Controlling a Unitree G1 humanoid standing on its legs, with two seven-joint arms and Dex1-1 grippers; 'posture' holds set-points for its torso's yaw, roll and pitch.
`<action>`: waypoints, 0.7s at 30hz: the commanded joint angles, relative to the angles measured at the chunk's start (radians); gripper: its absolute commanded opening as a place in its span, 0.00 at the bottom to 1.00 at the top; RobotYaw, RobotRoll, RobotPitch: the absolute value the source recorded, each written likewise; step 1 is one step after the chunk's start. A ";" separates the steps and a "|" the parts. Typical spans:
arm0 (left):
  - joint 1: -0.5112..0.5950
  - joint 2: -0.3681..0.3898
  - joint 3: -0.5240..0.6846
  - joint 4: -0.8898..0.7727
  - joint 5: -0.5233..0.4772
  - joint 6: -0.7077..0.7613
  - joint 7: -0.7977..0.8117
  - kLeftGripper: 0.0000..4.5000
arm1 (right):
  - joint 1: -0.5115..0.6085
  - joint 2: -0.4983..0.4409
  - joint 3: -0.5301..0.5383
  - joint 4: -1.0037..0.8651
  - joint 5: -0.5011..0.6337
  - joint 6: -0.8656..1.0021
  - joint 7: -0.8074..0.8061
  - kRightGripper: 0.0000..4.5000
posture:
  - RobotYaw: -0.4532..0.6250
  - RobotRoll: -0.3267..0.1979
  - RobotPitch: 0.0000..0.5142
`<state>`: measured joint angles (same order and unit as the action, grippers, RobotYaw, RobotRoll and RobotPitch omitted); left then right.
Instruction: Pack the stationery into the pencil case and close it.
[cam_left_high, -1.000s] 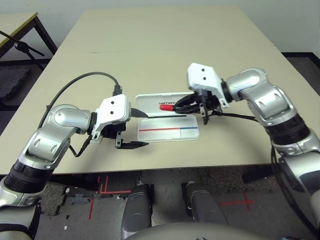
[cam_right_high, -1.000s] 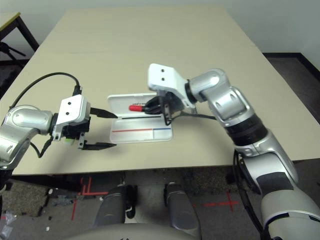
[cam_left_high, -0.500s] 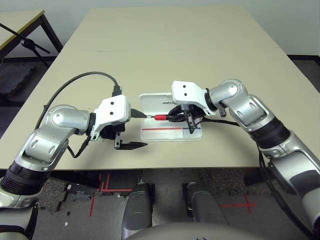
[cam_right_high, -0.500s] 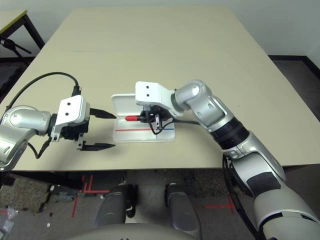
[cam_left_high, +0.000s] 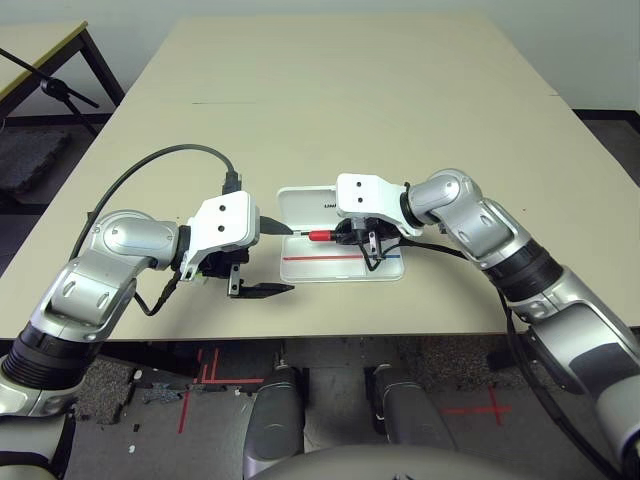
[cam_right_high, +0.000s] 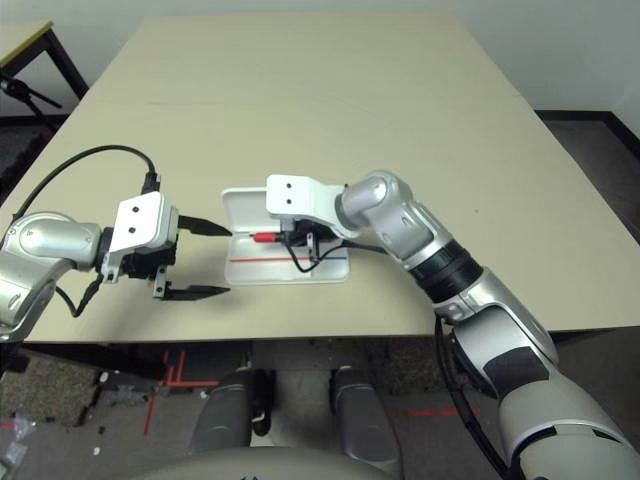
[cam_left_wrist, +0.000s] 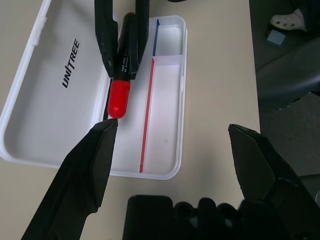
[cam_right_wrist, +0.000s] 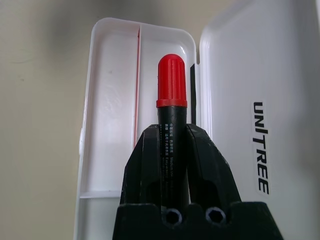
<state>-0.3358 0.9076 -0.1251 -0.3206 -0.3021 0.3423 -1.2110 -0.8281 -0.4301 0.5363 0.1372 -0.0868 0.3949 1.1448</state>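
The white pencil case (cam_left_high: 345, 270) lies open near the table's front edge, its lettered lid (cam_left_wrist: 47, 85) at the back and its striped tray (cam_right_wrist: 112, 100) in front. My right gripper (cam_left_high: 348, 237) is shut on the marker (cam_right_wrist: 172, 82), a black barrel with a red end. It holds the marker level just above the hinge, red end pointing left. My left gripper (cam_left_high: 287, 259) stands open just left of the case with nothing between its fingers; one fingertip (cam_left_wrist: 106, 131) is close to the marker's red end. A bit of the lime-green highlighter (cam_right_high: 132, 281) peeks out under the left wrist.
The table's front edge (cam_left_high: 330, 335) runs nearer to me than both grippers. A black cable (cam_left_high: 150, 175) loops over the left arm. A second table (cam_left_high: 35, 45) and a black stand (cam_left_high: 60, 92) are at the far left, off this table.
My right gripper has carried the marker left and down, from over the lid to the case's hinge line. The left gripper has stayed open in place. The camera shifted slightly.
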 joint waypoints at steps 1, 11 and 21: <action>0.019 0.013 -0.001 0.005 0.011 -0.010 -0.005 1.00 | 0.013 0.014 0.000 0.020 -0.012 -0.053 -0.017 0.33 | 0.44 0.62 0.18; 0.038 0.026 0.006 -0.010 0.007 0.002 -0.001 1.00 | 0.006 -0.031 -0.090 0.002 0.092 -0.085 0.067 0.99 | 0.44 0.62 0.19; 0.062 0.051 0.036 -0.022 -0.002 0.025 0.010 1.00 | 0.077 -0.289 -0.304 -0.064 0.364 0.046 0.325 0.99 | 0.46 0.62 0.21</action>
<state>-0.2857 0.9485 -0.1041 -0.3362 -0.3020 0.3600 -1.2034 -0.7642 -0.7033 0.2654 0.0813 0.2384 0.4232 1.4445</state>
